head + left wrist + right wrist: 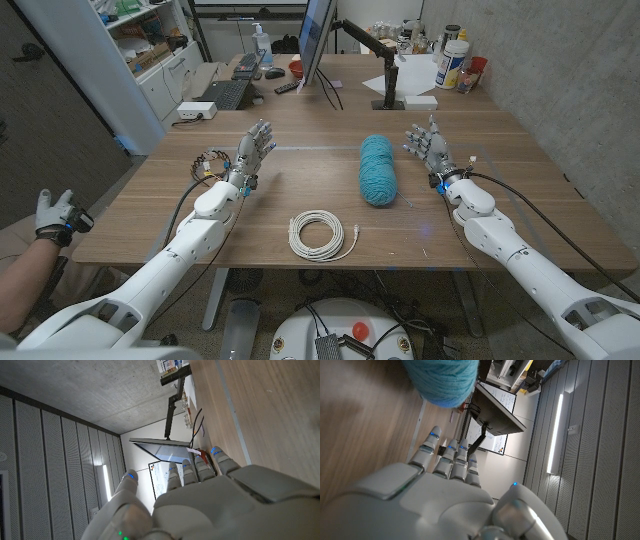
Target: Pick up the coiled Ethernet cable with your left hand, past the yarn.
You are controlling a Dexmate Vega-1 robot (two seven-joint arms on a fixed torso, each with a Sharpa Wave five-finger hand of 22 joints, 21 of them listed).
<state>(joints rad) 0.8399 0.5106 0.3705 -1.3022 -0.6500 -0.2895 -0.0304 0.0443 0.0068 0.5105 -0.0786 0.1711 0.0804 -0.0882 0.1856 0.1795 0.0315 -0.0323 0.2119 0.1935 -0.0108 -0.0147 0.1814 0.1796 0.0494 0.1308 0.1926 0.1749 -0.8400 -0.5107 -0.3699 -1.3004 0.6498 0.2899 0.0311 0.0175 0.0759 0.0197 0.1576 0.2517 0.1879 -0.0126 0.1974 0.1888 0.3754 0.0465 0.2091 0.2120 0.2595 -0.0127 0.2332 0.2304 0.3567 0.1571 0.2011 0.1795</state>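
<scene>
A white coiled Ethernet cable (317, 236) lies on the wooden table (300, 190) near its front edge, in the middle. A skein of teal yarn (378, 170) lies behind it and to the right, also seen as the yarn (442, 380) in the right wrist view. My left hand (253, 152) stands over the table's left half, fingers apart and holding nothing, well to the left of and behind the cable. My right hand (428, 146) stands right of the yarn, fingers spread and empty. The wrist views show the palms of the left hand (220, 505) and the right hand (435, 500).
A monitor (315, 40) on a stand, a keyboard (225, 95), a remote (288, 88), a black desk arm (385, 70) and several bottles and cups (455, 62) stand at the table's far end. A person's gloved hand (52, 215) shows at the left edge.
</scene>
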